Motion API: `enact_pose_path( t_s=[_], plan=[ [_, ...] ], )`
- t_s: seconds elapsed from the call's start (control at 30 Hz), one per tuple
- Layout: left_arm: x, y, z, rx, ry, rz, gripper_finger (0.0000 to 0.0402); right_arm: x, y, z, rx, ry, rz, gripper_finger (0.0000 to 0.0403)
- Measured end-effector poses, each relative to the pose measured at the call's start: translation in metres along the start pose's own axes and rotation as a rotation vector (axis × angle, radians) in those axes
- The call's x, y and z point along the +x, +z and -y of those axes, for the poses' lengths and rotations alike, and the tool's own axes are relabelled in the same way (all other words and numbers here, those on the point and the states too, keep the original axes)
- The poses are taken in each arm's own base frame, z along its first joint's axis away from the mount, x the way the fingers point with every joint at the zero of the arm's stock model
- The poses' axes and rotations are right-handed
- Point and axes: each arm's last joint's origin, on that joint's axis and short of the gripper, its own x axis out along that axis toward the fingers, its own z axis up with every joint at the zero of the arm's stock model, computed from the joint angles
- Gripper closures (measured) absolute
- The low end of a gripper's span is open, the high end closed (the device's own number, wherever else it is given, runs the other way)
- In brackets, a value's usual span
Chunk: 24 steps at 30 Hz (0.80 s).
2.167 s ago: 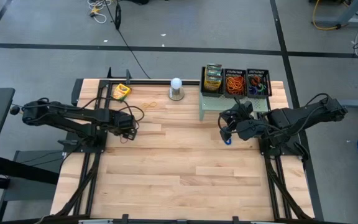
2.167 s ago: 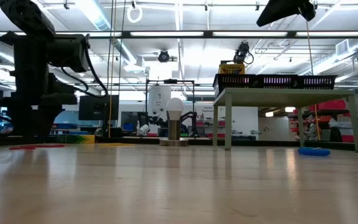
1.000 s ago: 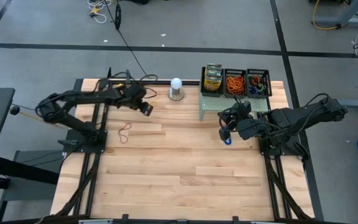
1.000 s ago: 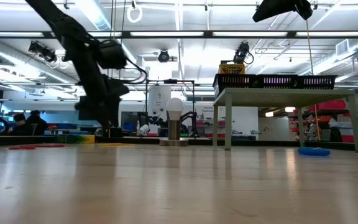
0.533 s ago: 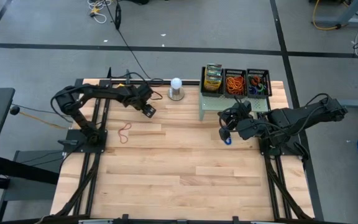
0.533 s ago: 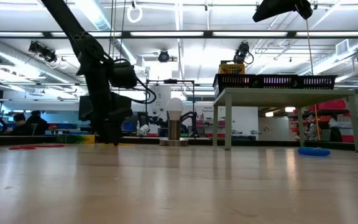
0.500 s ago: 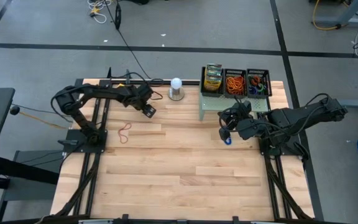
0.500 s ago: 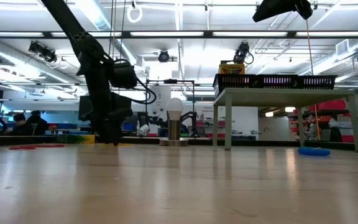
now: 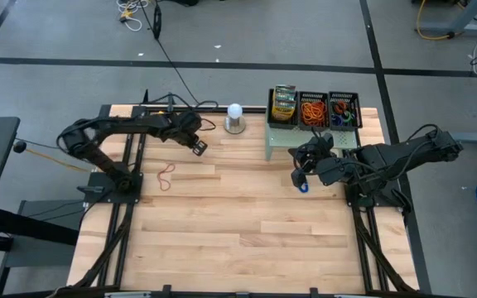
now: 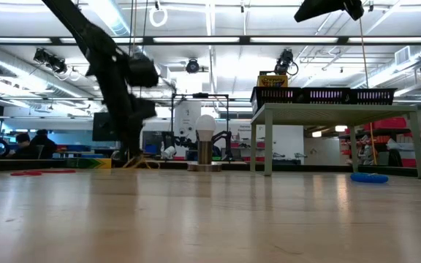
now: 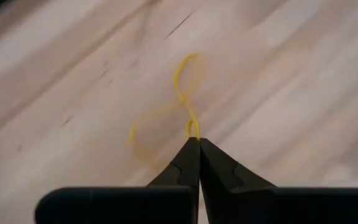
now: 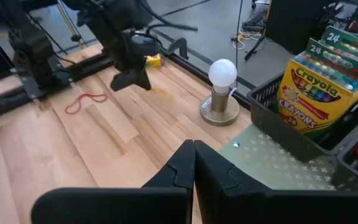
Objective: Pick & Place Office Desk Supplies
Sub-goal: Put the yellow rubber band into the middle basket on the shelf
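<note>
A thin yellow rubber band, twisted into a figure eight, lies on the wood near the table's far left, and my left gripper is shut on it. My right gripper hangs shut and empty high above a blue band that lies on the table. A red band lies flat nearer the left edge. Several crayon boxes stand upright in the left one of three black mesh baskets. My left gripper pinches the yellow band at one short stretch of its strand, between the very tips of its two fingers. The fingers come from above, slanting down. The two loops spread out ahead of the tips, slack, on or just over the wood; which, I cannot tell.
The baskets sit in a row on a pale green mesh riser at the far right; the middle and right baskets hold bands. A white ball on a metal base stands at the far edge between the arms. Bare wood fills the near half.
My left gripper has sunk to the table at the yellow band and shut on it, then risen slightly. My right arm has kept still.
</note>
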Motion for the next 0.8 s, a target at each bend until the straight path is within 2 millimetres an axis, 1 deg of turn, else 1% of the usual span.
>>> enact_pose_path(
  t_s=[0.13, 0.27, 0.37, 0.43, 0.53, 0.6, 0.7, 0.8],
  plan=[
    [-0.032, 0.002, 0.015, 0.044, -0.071, 0.110, 0.0398, -0.002, 0.001, -0.003, 0.037, 0.025, 0.013, 0.0394],
    [-0.062, -0.001, 0.030, 0.070, -0.152, 0.208, 0.0398, -0.005, 0.000, -0.010, 0.042, 0.060, 0.023, 0.0394],
    [-0.079, -0.004, 0.044, 0.083, -0.242, 0.274, 0.0398, -0.007, -0.003, -0.015, 0.031, 0.088, 0.012, 0.0394],
    [-0.088, -0.005, 0.054, 0.102, -0.306, 0.318, 0.0398, -0.003, -0.005, -0.020, 0.019, 0.098, -0.002, 0.0394],
    [-0.097, -0.005, 0.072, 0.119, -0.395, 0.396, 0.0398, 0.008, -0.009, -0.032, -0.008, 0.111, -0.014, 0.0391],
    [-0.103, -0.005, 0.084, 0.133, -0.457, 0.451, 0.0398, 0.020, -0.012, -0.042, -0.053, 0.119, -0.015, 0.0378],
    [-0.112, -0.005, 0.099, 0.146, -0.559, 0.527, 0.0398, 0.042, -0.016, -0.057, -0.091, 0.121, 0.001, 0.0344],
    [-0.122, -0.005, 0.111, 0.156, -0.640, 0.610, 0.0398, 0.062, -0.017, -0.066, -0.077, 0.124, 0.023, 0.0301]
  ],
)
